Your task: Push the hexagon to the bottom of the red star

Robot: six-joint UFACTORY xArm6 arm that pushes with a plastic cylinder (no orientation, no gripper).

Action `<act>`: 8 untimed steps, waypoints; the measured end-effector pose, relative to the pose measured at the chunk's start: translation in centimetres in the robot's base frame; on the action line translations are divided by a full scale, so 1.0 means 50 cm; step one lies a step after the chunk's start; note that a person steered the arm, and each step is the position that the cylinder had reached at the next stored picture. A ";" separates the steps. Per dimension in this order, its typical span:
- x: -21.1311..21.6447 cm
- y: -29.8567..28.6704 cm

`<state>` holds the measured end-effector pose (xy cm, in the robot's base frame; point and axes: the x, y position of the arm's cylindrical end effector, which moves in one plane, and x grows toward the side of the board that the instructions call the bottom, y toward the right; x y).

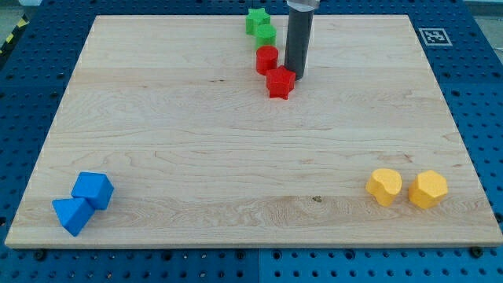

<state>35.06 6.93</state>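
my tip sits on the wooden surface near the view's top, a little right of centre, at the lower end of a straight dark rod that comes down from the top edge. the arm carries no claw, only this rod, so there is nothing to open or close.

just to the left of the tip, and a touch lower, lies a red block with a pointed, star-like outline; the tip is right against its upper right side, though actual contact cannot be made out. directly above and slightly left of it is a second red block, rounder, whose shape could be a hexagon or a cylinder. the two red blocks touch or nearly touch.

further toward the view's top, a green rounded block sits just above the upper red one, and a green star sits against it at the surface's top edge.

well apart, in the view's bottom left corner, a blue cube and a blue triangular block touch each other. at the bottom right, two yellow blocks sit side by side: the left yellow block is roughly heart-like, and the right yellow block looks like a hexagon.
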 end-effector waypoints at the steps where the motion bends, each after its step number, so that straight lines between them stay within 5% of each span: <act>1: 0.009 0.159; 3: 0.243 0.411; 4: 0.380 0.437; 8: 0.450 0.415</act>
<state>57.54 27.65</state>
